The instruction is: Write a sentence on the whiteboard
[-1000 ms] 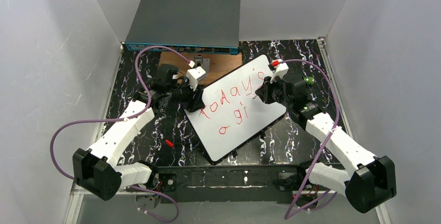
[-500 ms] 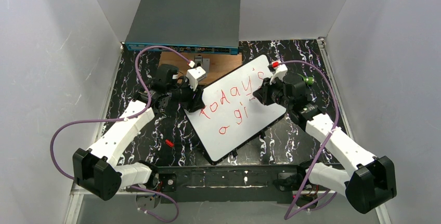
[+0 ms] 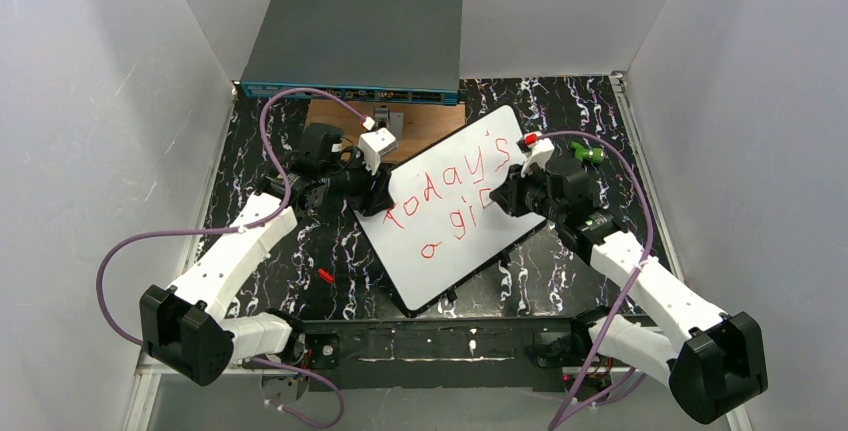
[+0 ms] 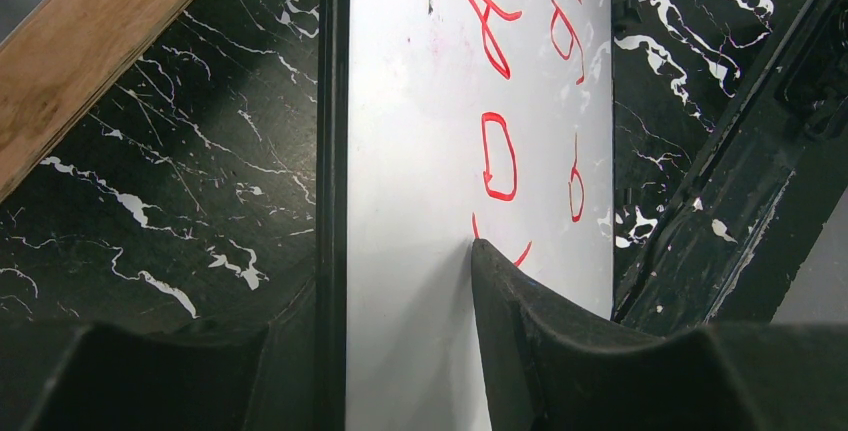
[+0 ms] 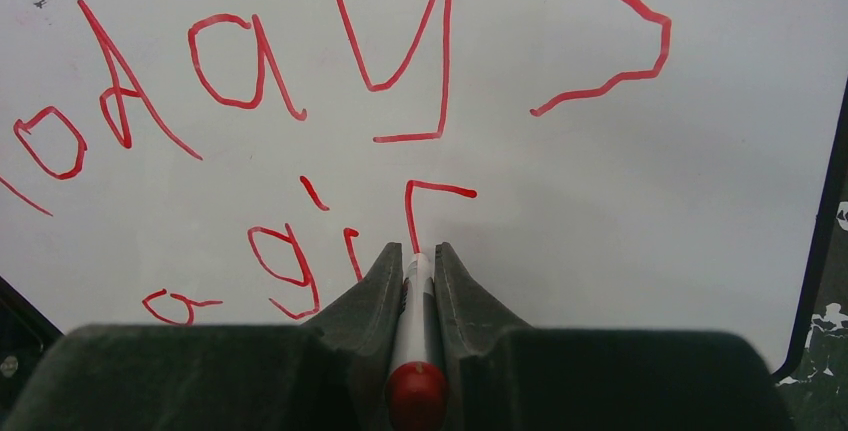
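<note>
Whiteboard (image 3: 440, 261) lies mid-table, skewed, its long axis running 8 to 2 o'clock. My left gripper (image 4: 390, 271) clamps the board's 9 o'clock edge, one finger on the white face and one outside the black rim. My right gripper (image 5: 420, 249) is closed on the marker (image 5: 412, 311), tip on the board under the "y". Bare white lies toward 3 o'clock, up to the rim.

Smooth white plastic arm shells (image 3: 235, 251) run between blocky black joint housings (image 3: 180, 331); thin purple cables (image 3: 99, 286) loop alongside; black wedge-shaped fingers (image 5: 375, 291) finish each.
</note>
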Controlling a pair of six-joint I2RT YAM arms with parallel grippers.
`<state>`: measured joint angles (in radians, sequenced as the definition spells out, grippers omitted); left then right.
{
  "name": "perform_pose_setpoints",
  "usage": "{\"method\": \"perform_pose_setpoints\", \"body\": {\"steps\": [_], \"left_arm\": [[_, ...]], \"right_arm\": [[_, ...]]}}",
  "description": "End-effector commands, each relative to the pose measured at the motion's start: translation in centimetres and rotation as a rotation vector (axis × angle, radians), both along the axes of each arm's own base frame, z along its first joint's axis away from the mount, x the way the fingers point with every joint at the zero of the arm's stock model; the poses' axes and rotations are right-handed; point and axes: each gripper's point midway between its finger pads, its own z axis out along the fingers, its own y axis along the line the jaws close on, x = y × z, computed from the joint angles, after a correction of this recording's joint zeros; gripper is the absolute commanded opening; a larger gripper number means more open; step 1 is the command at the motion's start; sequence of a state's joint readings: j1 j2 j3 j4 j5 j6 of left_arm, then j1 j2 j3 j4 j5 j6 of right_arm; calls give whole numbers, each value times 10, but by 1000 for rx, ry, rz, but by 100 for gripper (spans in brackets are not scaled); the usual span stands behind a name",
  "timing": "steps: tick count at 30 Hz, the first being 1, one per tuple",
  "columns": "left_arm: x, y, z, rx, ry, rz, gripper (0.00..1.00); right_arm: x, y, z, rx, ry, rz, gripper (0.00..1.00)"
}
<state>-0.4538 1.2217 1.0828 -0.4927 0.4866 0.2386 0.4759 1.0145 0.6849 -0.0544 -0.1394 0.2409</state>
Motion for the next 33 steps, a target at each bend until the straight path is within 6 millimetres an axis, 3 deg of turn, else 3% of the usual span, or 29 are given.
{"method": "perform_pose_setpoints", "body": {"steps": [1,19,33], "left_arm": [[-8,-8,4,7,-41,-113,0],[-9,-8,4,7,-40,-114,0],[-9,-8,3,7,-38,-114,0]], "right_arm": [[-2,-6,-12,-31,11,-11,1],[-23,-14,-36,-44,54,-5,1],[-29,-10,-44,-20,88,8,1]]}}
